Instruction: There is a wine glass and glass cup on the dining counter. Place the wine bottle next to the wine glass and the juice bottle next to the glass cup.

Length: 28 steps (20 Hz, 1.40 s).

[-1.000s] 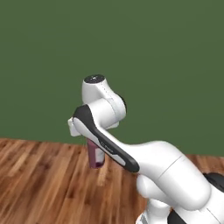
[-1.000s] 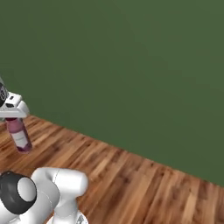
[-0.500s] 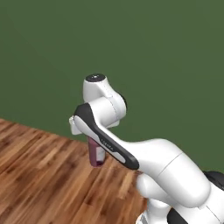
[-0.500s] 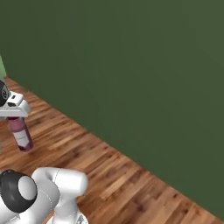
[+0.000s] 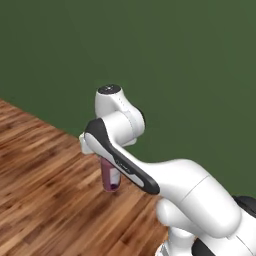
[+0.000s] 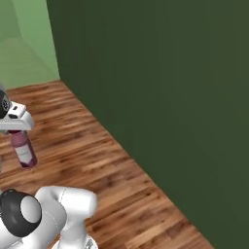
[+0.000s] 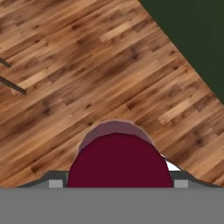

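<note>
The juice bottle (image 5: 111, 178), small and dark red with a paler label band, hangs upright above the wooden floor. My gripper (image 5: 107, 163) is shut on its upper part, partly hidden behind my own forearm. In the right base view the juice bottle (image 6: 24, 149) hangs below the gripper (image 6: 19, 133) at the far left. Looking down from the hand, its round maroon cap (image 7: 119, 161) sits between the two fingertips (image 7: 55, 183). The wine bottle, wine glass, glass cup and dining counter are out of view.
Brown plank floor (image 5: 45, 200) lies under the arm. A dark green wall (image 6: 165, 82) stands close on the right. It meets a lighter green wall (image 6: 26, 36) at the far corner. Two thin dark rods (image 7: 11, 85) cross the hand view's left edge.
The whole picture has swung, so the base has turned. The floor edge now runs steeper and a light green wall has come into the right base view. The bottle stays in the grip.
</note>
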{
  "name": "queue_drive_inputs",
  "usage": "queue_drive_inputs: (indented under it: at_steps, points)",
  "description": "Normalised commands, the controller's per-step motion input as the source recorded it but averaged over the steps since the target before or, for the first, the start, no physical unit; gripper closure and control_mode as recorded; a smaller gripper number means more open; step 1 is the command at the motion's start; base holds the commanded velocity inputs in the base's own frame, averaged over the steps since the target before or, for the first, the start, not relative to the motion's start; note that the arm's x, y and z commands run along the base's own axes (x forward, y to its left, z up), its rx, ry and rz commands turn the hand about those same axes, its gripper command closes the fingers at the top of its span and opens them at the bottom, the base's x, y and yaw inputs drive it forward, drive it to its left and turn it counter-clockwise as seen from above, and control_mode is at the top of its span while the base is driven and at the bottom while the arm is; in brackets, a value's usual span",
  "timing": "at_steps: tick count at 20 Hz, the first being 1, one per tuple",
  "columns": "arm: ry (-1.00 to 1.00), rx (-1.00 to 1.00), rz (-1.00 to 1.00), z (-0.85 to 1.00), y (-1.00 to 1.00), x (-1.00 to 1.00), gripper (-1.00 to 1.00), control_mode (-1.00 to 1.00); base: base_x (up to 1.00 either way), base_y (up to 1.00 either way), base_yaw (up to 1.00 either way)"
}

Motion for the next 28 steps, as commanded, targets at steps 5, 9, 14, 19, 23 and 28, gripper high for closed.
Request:
queue_drive_inputs:
  at_steps: [5,9,14,19,23,28]
  points:
    - [0.0,0.0,0.0,0.0,0.0,0.0,1.0,1.0,0.78,0.0,0.41]
    - [0.0,0.0,0.0,0.0,0.0,0.0,1.0,1.0,0.81,-0.01,0.38]
    - [0.0,0.0,0.0,0.0,0.0,0.0,1.0,1.0,0.82,-0.06,0.33]
    - [0.0,0.0,0.0,0.0,0.0,0.0,1.0,1.0,0.82,-0.15,0.26]
    - [0.0,0.0,0.0,0.0,0.0,0.0,1.0,1.0,0.81,-0.15,0.26]
    - [0.0,0.0,0.0,0.0,0.0,0.0,1.0,1.0,0.82,-0.16,0.23]
